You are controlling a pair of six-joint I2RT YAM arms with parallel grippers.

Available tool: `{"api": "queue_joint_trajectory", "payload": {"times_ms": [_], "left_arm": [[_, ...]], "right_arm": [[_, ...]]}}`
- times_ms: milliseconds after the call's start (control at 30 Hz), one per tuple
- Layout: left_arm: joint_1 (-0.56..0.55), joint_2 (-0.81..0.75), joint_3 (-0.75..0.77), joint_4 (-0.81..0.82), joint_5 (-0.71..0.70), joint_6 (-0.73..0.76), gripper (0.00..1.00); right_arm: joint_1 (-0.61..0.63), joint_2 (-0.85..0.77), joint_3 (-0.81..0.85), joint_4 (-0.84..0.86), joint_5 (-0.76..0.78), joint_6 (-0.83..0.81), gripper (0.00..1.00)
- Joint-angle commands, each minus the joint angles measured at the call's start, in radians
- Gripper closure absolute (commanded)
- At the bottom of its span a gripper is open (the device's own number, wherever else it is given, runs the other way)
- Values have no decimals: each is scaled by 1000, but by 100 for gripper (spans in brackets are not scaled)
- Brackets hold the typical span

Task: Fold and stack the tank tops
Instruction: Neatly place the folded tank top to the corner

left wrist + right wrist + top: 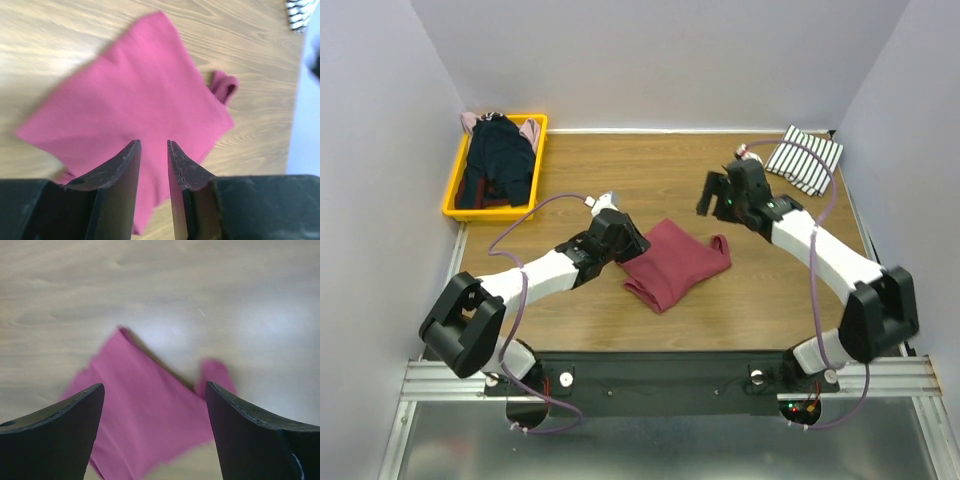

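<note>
Centrally on the table (pixel 620 170) lies the folded dark red tank top (pixel 672 262), with both tools empty nearby: left tool (pixel 152 142) narrowly parted, right tool (pixel 154 385) wide. Only the overhead view shows the yellow bin (pixel 490 213).

A yellow plastic bin (pixel 488 212) sits at the far left corner of the wooden tabletop (pixel 620 170), beside pale walls (pixel 670 60).

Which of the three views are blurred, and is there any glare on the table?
Top external view: sharp and evenly lit. Left wrist view: the dark red tank top is blurred, mostly at its left edge; the left gripper looks sharp. Right wrist view: the most blurred, with pale glare on the table.
</note>
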State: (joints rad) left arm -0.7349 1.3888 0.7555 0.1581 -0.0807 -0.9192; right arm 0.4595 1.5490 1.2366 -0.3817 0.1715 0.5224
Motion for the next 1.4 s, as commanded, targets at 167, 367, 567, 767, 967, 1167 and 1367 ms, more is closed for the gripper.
{"api": "queue_joint_trajectory", "payload": {"times_ms": [167,367,567,767,967,1167,1367], "left_arm": [[60,130,154,-42,145,226,59],[84,185,122,1,180,226,59],[91,236,76,64,234,214,59],[91,268,50,107,259,200,60],[92,283,38,129,272,197,60],[91,286,41,138,274,191,60],[91,288,42,136,274,191,60]], "right_arm": [[-19,-233,-364,20,-164,47,4],[-19,-213,-454,101,-204,41,0],[-19,-95,-457,191,-245,56,0],[-19,-53,-477,205,-214,82,0],[-19,-15,-465,208,-227,84,5],[-19,-75,-450,187,-178,65,6],[-19,-234,-408,50,-60,31,0]]}}
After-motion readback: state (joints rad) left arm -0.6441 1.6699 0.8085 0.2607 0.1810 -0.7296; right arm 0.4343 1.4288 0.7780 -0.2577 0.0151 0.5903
